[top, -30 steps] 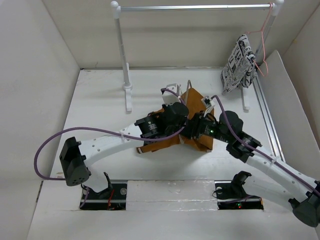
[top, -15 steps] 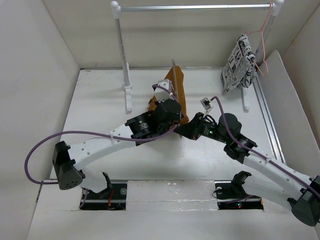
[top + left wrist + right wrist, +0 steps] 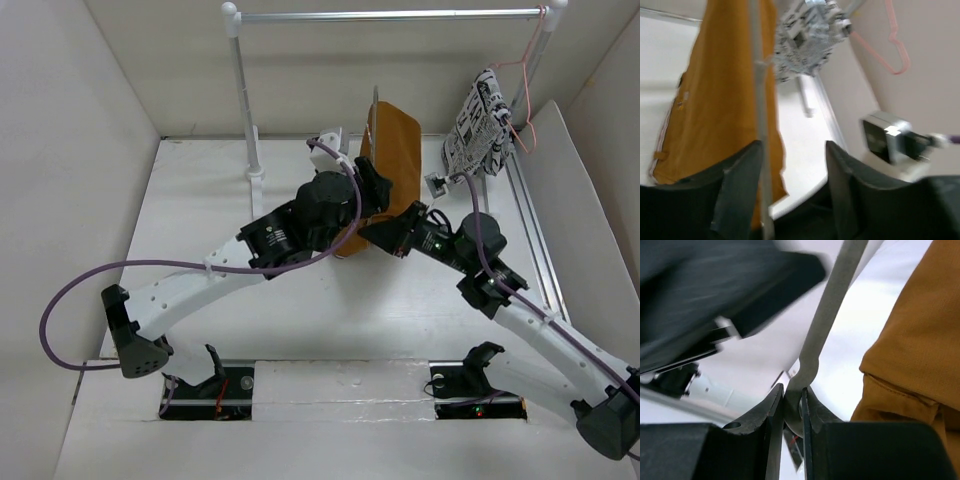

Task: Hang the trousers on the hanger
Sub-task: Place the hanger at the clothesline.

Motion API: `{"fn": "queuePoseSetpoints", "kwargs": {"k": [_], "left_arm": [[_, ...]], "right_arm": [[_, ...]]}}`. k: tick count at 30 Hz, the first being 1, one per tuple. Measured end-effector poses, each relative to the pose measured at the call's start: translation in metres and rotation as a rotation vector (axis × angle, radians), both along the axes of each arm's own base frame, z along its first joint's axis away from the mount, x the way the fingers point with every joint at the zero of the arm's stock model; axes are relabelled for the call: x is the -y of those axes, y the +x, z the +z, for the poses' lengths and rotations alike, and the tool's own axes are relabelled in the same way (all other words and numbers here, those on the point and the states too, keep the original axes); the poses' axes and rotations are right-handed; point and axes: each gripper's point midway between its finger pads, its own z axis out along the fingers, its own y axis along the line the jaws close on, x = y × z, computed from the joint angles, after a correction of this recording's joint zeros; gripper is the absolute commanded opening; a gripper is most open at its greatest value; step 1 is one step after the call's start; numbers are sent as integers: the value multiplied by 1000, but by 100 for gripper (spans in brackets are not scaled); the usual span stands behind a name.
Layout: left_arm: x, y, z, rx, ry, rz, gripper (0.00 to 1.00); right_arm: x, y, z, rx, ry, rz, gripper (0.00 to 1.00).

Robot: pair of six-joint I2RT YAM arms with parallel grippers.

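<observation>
The rust-brown trousers (image 3: 395, 150) hang folded over the grey wire hanger (image 3: 374, 108), lifted above the table's middle back. In the left wrist view the trousers (image 3: 715, 100) drape at the left, and the hanger wire (image 3: 760, 100) runs straight down beside the left fingertip. My left gripper (image 3: 792, 175) is open, jaws well apart around that wire. My right gripper (image 3: 792, 405) is shut on the hanger (image 3: 832, 305) at a bend in its wire, with the trousers (image 3: 920, 355) to its right. From above, the left gripper (image 3: 368, 182) and right gripper (image 3: 392, 232) sit close together in front of the cloth.
A white clothes rack (image 3: 240, 110) spans the back. A black-and-white patterned cloth (image 3: 480, 125) hangs on a pink hanger (image 3: 528, 60) at its right end, close to the trousers. White walls box in the table (image 3: 200, 220).
Both arms have carried hanger and trousers up. The left gripper has opened off what it held; the right gripper has closed on the hanger wire.
</observation>
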Motion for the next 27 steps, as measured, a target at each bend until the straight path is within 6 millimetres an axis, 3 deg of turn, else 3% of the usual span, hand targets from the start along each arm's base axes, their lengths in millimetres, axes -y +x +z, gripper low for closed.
{"fn": "queuePoseSetpoints", "kwargs": {"k": [4, 8, 12, 17, 21, 27], "left_arm": [[11, -8, 40, 45, -99, -76, 66], [4, -10, 67, 81, -160, -92, 64], [-15, -4, 79, 100, -183, -67, 62], [-45, -4, 78, 109, -189, -15, 61], [-62, -9, 71, 104, -181, 13, 61], [-70, -9, 41, 63, -126, 36, 61]], "right_arm": [[10, 23, -7, -38, -6, -63, 0], [20, 46, -20, -87, -19, -104, 0], [25, 61, -7, -75, 0, -106, 0], [33, 77, 18, -40, 45, -110, 0], [53, 100, 44, -9, 101, -144, 0], [74, 145, 91, 47, 172, -191, 0]]}}
